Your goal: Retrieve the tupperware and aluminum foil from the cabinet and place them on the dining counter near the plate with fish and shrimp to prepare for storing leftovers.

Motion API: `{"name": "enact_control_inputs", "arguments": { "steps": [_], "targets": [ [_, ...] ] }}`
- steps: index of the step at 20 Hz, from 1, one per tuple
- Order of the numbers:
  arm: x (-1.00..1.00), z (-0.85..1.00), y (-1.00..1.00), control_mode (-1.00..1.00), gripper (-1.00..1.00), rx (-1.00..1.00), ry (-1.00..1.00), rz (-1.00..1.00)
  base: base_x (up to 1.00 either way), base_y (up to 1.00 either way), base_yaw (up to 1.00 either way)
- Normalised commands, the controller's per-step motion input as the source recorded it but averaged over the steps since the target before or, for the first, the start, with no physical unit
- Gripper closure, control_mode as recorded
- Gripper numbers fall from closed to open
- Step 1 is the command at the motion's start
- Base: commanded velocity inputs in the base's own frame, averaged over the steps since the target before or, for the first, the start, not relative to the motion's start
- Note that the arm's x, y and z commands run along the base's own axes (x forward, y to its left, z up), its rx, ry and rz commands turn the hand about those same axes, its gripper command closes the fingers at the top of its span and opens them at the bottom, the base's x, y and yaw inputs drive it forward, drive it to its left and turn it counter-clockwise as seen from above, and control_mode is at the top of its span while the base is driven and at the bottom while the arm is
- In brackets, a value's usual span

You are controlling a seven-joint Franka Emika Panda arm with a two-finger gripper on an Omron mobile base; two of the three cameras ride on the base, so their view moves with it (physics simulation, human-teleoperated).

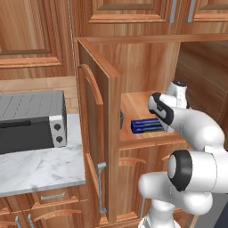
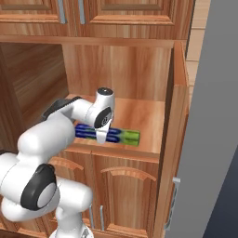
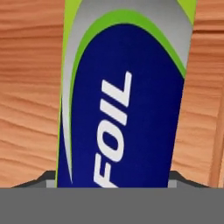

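Observation:
The aluminum foil, a dark blue box with green and grey trim and the word FOIL, lies flat on the shelf of the open cabinet. It shows in the left base view and the right base view. My gripper reaches down onto it, with one fingertip pressed against each long side. A dark grey sliver behind the door's edge may be the tupperware; most of it is hidden.
The cabinet's left door stands open toward me, and its right door is swung out too. A silver toaster oven sits on a marble countertop to the left. Closed wooden doors lie above and below the shelf.

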Motion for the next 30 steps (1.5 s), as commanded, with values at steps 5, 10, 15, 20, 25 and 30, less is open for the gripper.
{"name": "enact_control_inputs", "arguments": {
  "steps": [5, 10, 15, 20, 25, 30],
  "targets": [
    [-0.72, -0.01, -0.13, -1.0, 1.0, 0.01, -0.01, 0.0, 0.0, 0.0, 0.0],
    [-1.0, 0.0, -0.13, -1.0, 1.0, 0.0, 0.0, 0.0, 0.0, 0.0, 0.0],
    [-0.9, 0.42, 0.3, -1.0, 1.0, -0.09, -0.02, 0.08, 0.0, 0.0, 0.0],
    [-0.29, 0.72, 0.42, -1.0, 1.0, -0.09, 0.0, 0.13, 0.0, 0.0, 0.0],
    [-0.08, 0.26, 0.14, 1.0, 1.0, -0.04, 0.0, 0.06, -0.39, 0.1, 0.1],
    [0.0, 0.0, 0.0, 1.0, 1.0, 0.0, 0.0, 0.0, -1.0, 0.0, 0.22]
  ]
}}
